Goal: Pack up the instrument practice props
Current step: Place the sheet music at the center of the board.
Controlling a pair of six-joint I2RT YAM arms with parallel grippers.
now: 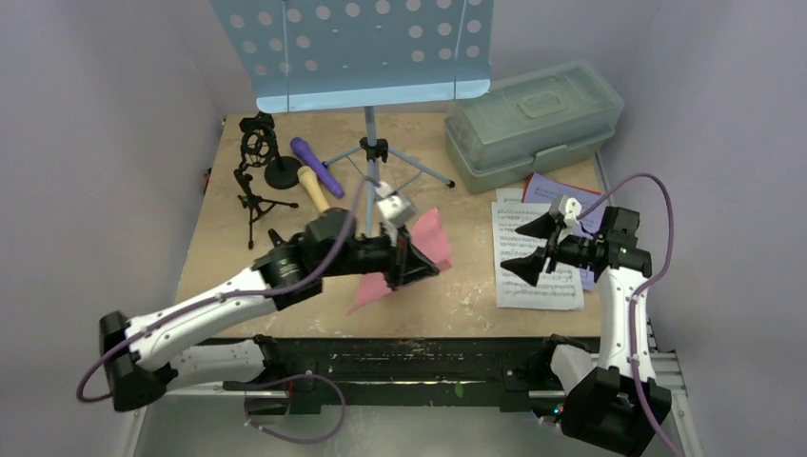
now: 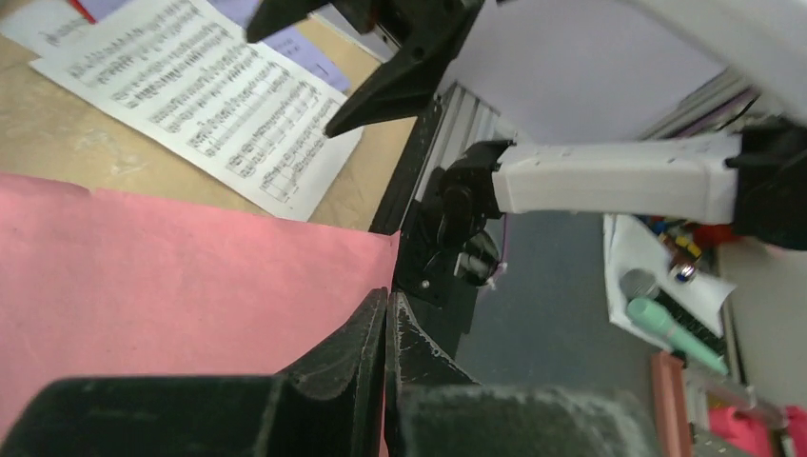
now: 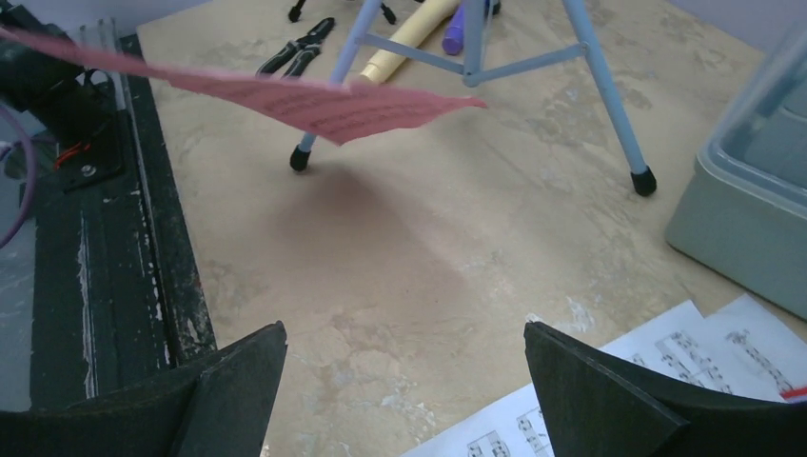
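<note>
left jaws pinch the pink page clear of the counter for packing; right jaws hang spread over the white page.

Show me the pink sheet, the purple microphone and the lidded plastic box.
pink sheet (image 1: pixel 430 240): top external view, on its upper-right part.
purple microphone (image 1: pixel 317 167): top external view, mid-body.
lidded plastic box (image 1: pixel 533 112): top external view, on the lid.
</note>
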